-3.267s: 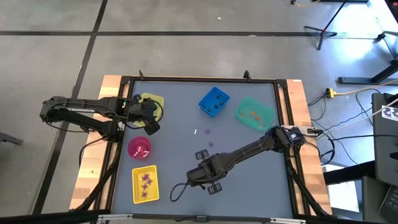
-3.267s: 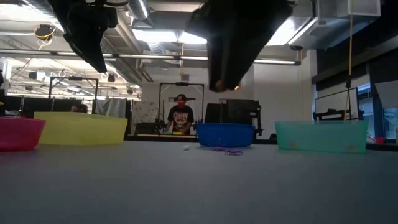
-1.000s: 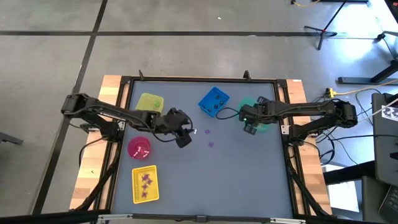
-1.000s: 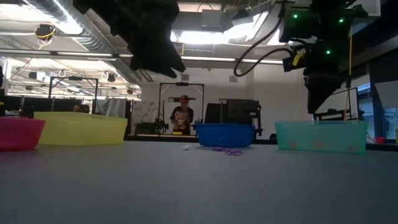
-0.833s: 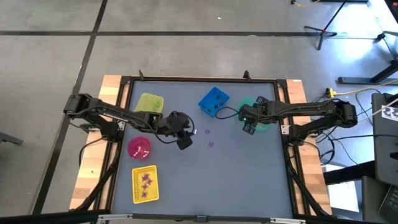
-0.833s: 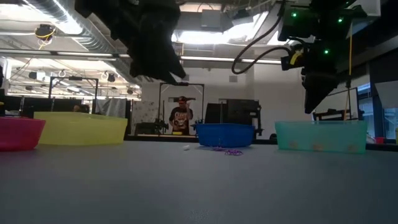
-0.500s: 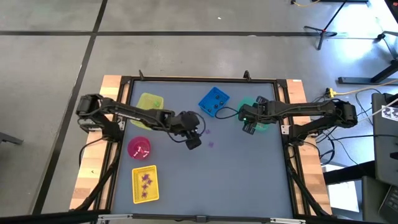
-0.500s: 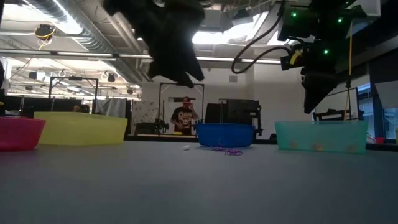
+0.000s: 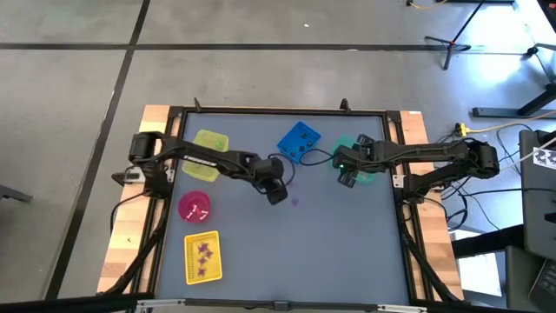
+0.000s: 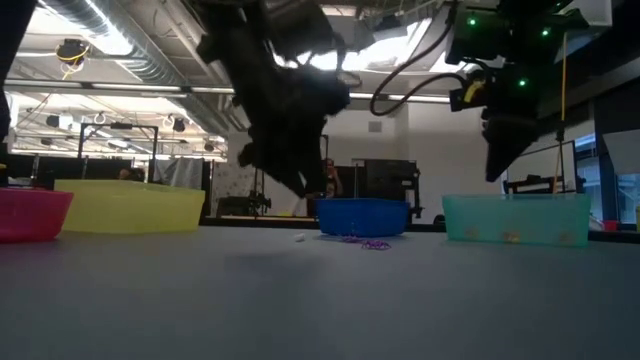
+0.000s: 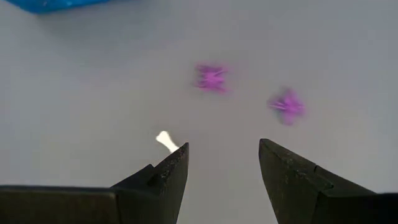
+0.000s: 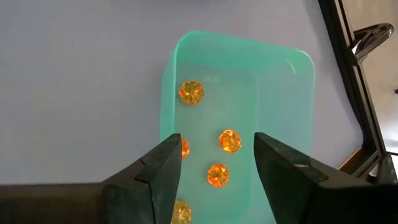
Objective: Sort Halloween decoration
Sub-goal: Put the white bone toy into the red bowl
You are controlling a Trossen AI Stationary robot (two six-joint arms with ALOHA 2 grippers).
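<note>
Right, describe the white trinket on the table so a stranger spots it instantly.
Start at the blue bin near the table's far edge. Just nearer than it, the left gripper hovers open over loose trinkets. The white trinket is the only pale piece; its two neighbours are purple.

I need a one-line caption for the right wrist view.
Open right gripper hovers over the teal plastic bin holding small orange pumpkin trinkets.

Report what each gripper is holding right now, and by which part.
Nothing is held. The left gripper is open and empty over the white trinket and purple trinkets. The right gripper is open and empty above the teal bin.
</note>
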